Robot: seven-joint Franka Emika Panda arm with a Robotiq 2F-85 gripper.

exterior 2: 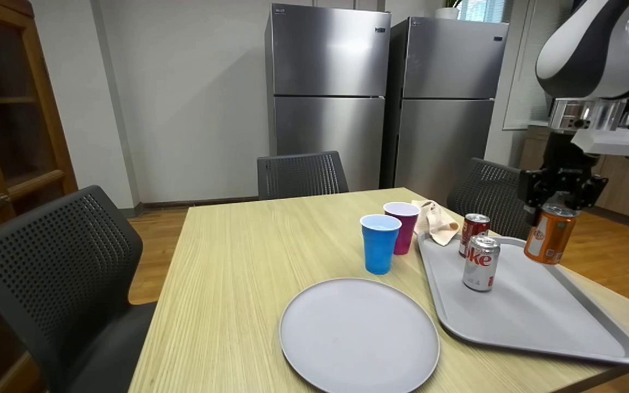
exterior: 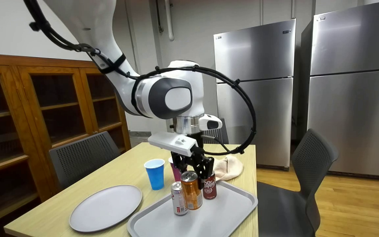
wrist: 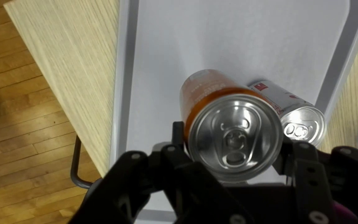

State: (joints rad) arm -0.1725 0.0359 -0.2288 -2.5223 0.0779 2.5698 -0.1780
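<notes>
Orange can [exterior 2: 550,236] hangs above one tray [exterior 2: 533,314], the gripper [wrist: 232,143] clamped around it; in an exterior view two more cans [exterior 2: 481,265] and two cups [exterior 2: 378,245] stand toward nine o'clock. The arm [exterior: 163,98] arches over, pointing down.

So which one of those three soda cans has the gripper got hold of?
The orange can, clamped in the gripper. The silver Coke can and the dark red Dr Pepper can stand on the tray, ungripped.
</notes>
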